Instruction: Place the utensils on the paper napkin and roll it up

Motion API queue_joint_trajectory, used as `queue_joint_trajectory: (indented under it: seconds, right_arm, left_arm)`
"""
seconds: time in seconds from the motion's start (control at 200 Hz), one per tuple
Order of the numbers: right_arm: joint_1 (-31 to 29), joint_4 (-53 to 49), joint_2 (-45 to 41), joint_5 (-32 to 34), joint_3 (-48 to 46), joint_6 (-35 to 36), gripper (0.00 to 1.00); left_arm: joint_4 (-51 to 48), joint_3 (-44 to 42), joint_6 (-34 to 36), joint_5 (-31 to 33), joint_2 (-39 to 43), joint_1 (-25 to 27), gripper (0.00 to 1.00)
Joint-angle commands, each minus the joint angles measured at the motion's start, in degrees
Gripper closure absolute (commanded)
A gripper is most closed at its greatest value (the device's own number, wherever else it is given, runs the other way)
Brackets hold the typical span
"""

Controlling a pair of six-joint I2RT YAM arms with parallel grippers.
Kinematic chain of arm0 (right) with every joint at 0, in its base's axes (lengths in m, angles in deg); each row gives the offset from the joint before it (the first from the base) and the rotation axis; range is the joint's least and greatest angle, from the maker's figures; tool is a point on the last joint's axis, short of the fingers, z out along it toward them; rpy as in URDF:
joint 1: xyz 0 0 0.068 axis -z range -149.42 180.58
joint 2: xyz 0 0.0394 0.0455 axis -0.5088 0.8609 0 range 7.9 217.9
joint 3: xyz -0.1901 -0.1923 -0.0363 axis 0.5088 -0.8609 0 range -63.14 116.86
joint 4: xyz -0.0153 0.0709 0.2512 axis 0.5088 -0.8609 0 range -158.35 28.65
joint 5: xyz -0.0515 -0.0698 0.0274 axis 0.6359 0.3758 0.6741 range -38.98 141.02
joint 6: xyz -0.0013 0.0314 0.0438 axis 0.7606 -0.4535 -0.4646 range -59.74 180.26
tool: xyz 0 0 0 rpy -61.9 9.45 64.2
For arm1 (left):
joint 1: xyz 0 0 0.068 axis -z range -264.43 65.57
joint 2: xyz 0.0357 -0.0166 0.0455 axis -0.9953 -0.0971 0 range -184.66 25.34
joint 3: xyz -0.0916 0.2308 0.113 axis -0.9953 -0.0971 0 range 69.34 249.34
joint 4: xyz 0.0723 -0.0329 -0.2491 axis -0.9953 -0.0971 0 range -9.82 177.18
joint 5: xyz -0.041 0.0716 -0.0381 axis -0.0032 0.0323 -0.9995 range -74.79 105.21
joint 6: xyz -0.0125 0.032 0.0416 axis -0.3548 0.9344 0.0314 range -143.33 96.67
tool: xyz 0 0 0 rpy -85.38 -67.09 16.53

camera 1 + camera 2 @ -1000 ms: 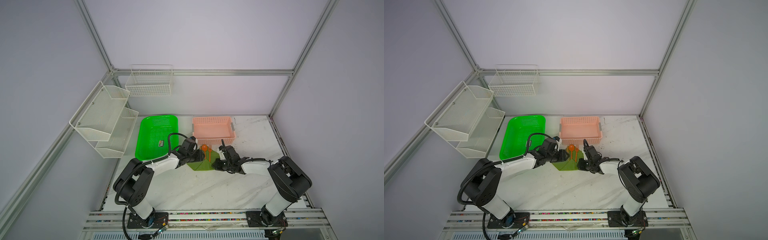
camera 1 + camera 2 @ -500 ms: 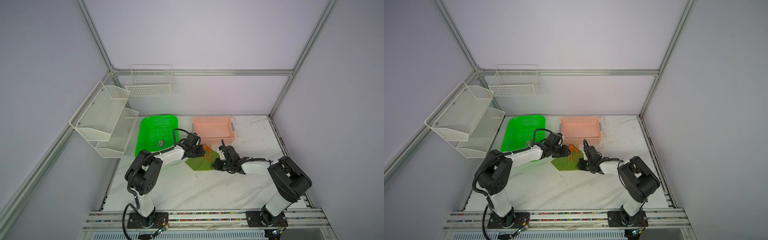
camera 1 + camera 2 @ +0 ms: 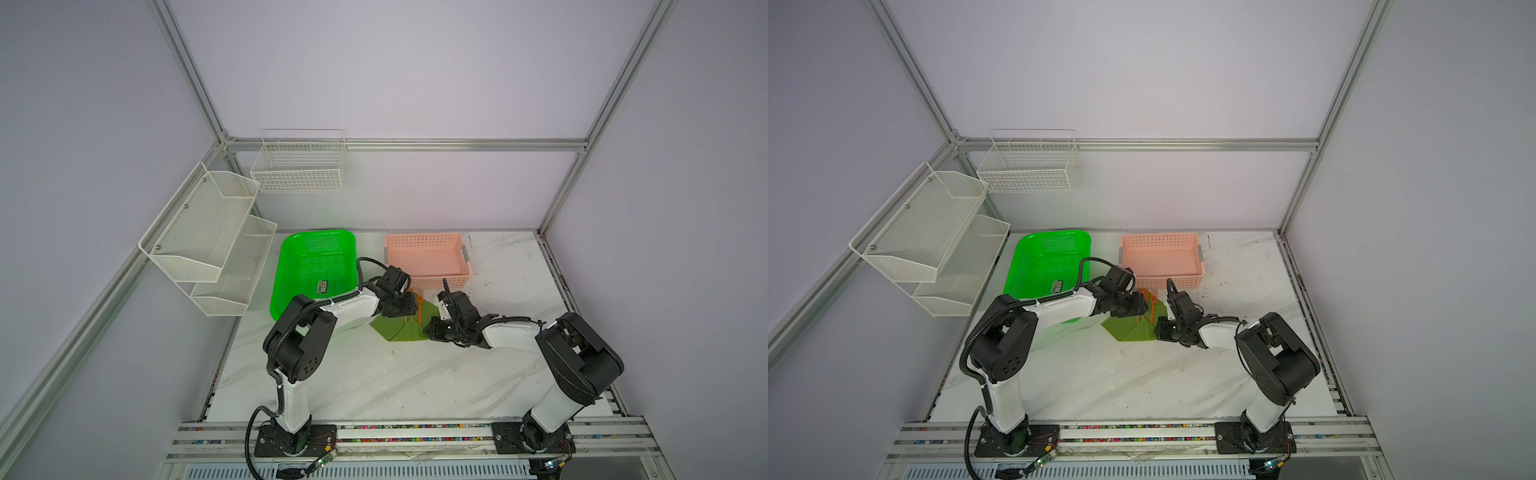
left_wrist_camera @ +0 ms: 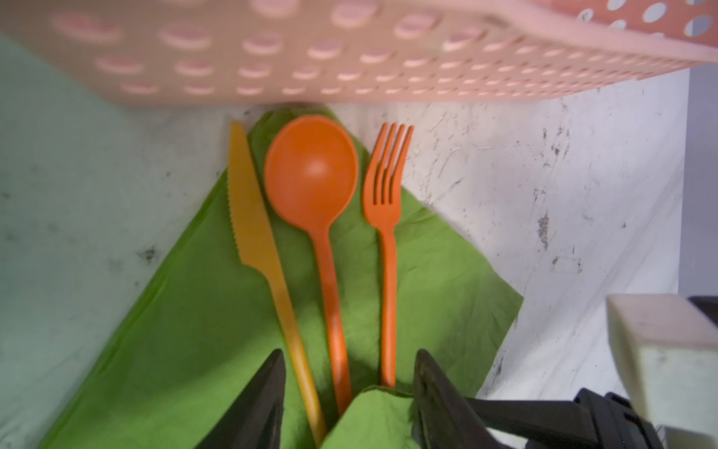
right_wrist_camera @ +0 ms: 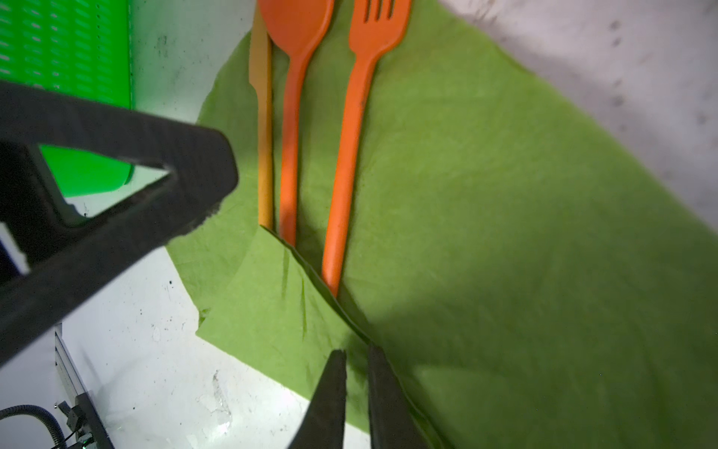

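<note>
The orange utensils lie side by side on the olive-green paper napkin [image 4: 186, 330]: knife [image 4: 248, 210], spoon [image 4: 311, 171] and fork [image 4: 384, 186], heads toward the pink basket. One napkin corner [image 5: 279, 295] is folded over the handle ends. My left gripper [image 4: 349, 353] is open, its fingers either side of the handles without touching them. My right gripper [image 5: 356, 349] is shut on the paper napkin at the edge of the fold. In both top views the two grippers [image 3: 409, 309] [image 3: 430, 332] meet over the napkin [image 3: 399, 332] [image 3: 1127, 332].
The pink basket [image 3: 428, 284] stands just behind the utensil heads. A bright green perforated tray [image 3: 291, 249] with a small sticker lies to the left. White wire shelves [image 3: 208, 241] hang on the left wall and a wire basket [image 3: 299, 166] on the back wall.
My left arm has swung in, bringing its gripper down over the utensil handles, and its jaws have widened. The right arm and napkin have stayed where they were.
</note>
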Motion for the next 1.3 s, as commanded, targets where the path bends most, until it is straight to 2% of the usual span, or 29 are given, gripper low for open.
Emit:
queue_joint_trajectory:
  seconds: [0.0, 0.24, 0.32, 0.345, 0.365, 0.425, 0.685, 0.99, 1.195, 1.295]
  right_arm:
    - [-0.2, -2.3, -1.3, 1.4, -1.3, 0.0, 0.83]
    - [-0.2, -2.4, -2.3, 1.5, -1.9, 0.0, 0.83]
    - [-0.2, -2.2, -2.7, 1.5, -2.3, -0.1, 0.83]
    - [-0.1, -2.0, -2.7, 1.5, -2.4, -0.1, 0.83]
    - [-0.2, -1.9, -2.6, 1.4, -2.6, -0.2, 0.83]
    - [-0.2, -1.7, -2.6, 1.3, -2.7, -0.3, 0.83]
    - [-0.1, -1.4, -3.4, 1.4, -2.8, -0.6, 0.83]
    - [-0.1, -0.7, -3.3, 1.1, -3.4, -0.8, 0.83]
    - [-0.1, -0.5, -3.4, 0.9, -3.6, -0.8, 0.83]
    - [-0.2, -0.3, -3.4, 0.8, -3.9, -0.7, 0.83]
  left_arm:
    - [-3.8, 7.4, 1.6, 2.3, -1.4, 1.0, 0.43]
    - [-13.8, 14.3, 3.6, 9.2, -5.2, 3.6, 0.4]
    - [-15.0, 14.7, 3.6, 11.6, -4.8, 4.2, 0.3]
    - [-15.1, 14.8, 3.5, 12.0, -4.7, 4.4, 0.13]
    - [-15.2, 14.9, 3.6, 12.2, -4.6, 4.5, 0.07]
    - [-15.6, 15.4, 3.5, 12.7, -4.8, 4.8, 0.04]
    - [-18.5, 19.3, 2.5, 14.0, -8.6, 5.7, 0.07]
    - [-22.2, 22.7, 2.1, 16.5, -12.0, 6.2, 0.19]
    - [-22.3, 23.7, 2.0, 16.9, -13.0, 6.4, 0.39]
    - [-22.6, 24.3, 2.0, 17.0, -13.3, 6.4, 0.41]
